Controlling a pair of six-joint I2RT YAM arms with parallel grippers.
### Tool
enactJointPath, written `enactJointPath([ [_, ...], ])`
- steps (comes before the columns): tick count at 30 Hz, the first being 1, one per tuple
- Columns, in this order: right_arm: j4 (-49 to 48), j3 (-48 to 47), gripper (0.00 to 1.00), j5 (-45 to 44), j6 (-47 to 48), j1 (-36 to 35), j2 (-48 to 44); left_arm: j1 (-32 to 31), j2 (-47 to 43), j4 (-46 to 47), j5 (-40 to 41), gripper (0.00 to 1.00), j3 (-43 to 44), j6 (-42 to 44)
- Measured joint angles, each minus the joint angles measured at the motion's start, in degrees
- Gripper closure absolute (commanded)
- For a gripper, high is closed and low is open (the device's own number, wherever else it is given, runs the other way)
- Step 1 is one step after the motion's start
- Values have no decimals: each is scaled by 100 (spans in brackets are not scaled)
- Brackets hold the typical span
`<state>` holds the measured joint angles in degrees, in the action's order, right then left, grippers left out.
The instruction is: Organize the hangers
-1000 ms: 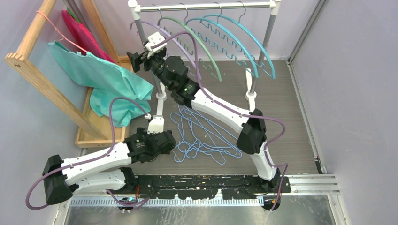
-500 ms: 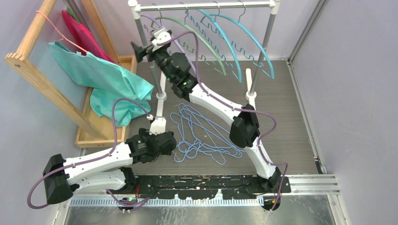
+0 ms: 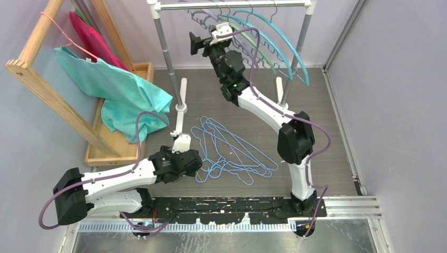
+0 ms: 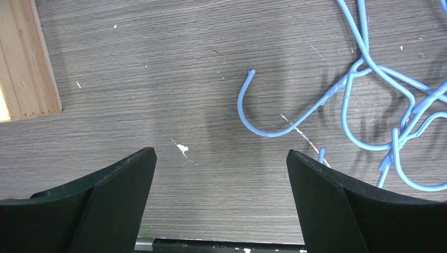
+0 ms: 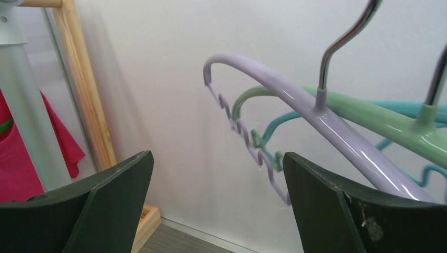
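Observation:
Several light-blue wire hangers (image 3: 232, 150) lie tangled on the table; their hooks show in the left wrist view (image 4: 369, 100). A purple (image 5: 295, 95), a green (image 5: 385, 121) and two teal arched hangers (image 3: 274, 42) hang on the rack rail (image 3: 232, 6). My right gripper (image 3: 196, 45) is open and empty, raised beside the purple hanger's left end. My left gripper (image 3: 194, 164) is open and empty, low over the table, just left of the blue pile.
The grey rack's left post (image 3: 167, 55) and right post (image 3: 295, 52) stand at the back. A wooden frame (image 3: 52, 89) with a pink hanger (image 3: 58, 29), teal garment (image 3: 116, 89) and red cloth (image 3: 92, 37) stands at left over a wooden tray (image 4: 23, 58).
My right arm swung right along the rail, pushing the arched hangers together toward the right. My left gripper shifted slightly right toward the blue pile.

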<state>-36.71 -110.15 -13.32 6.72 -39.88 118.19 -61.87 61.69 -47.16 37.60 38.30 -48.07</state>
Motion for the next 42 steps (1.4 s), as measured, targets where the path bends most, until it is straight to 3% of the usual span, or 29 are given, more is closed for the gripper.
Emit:
enactJointPath([
  [13, -968, 2400, 1, -1176, 369, 22, -1779, 0, 291, 157, -210, 2, -17, -15],
  [42, -479, 3864, 1, -2352, -413, 1941, -3307, 0, 297, 98, -343, 2, -31, -238],
])
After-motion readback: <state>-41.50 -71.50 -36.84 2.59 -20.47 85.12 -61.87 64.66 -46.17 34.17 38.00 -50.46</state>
